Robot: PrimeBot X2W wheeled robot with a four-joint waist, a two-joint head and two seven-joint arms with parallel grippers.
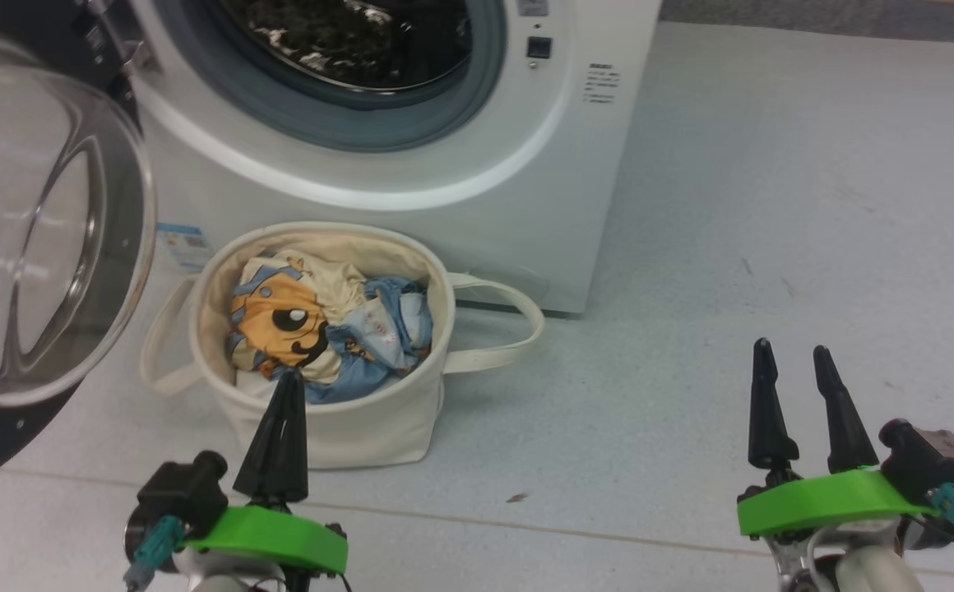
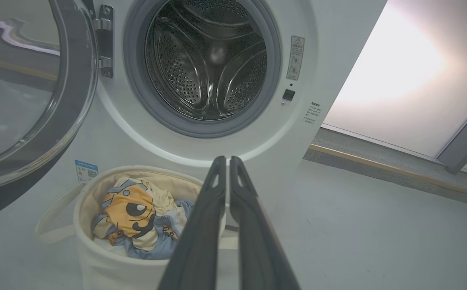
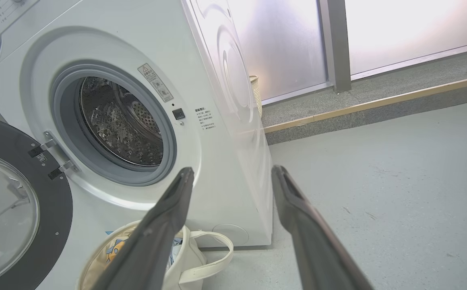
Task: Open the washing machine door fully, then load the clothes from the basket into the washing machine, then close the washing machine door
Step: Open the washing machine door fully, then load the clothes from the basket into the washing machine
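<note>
Clothes [image 1: 321,329] sit in a heap inside the basket [image 1: 362,427]. You can see the cream cloth with the big orange face on top. The light-blue cloth lies beside it, toward the robot's right. The basket stands on the floor [image 1: 732,247], just in front of the washing machine [image 1: 460,222] and below its round hole. A long loop handle [image 1: 518,325] sticks out on each side of the basket.

The washing machine door [image 1: 41,230] is swung wide open on the robot's left. You look into its clear glass bowl, with the black rim around it. Through the round hole you can see the shiny metal drum [image 2: 205,60] with little holes in it.

Your left end effector [image 1: 287,378] has its two dark fingers pressed together. It hangs by the near side of the basket. From the head camera its tip shows over the near edge of the clothes, but you cannot tell if it touches them.

Your right end effector [image 1: 791,347] has its fingers spread apart. It hangs over the floor, well apart from the basket and off to the right of the machine.
</note>
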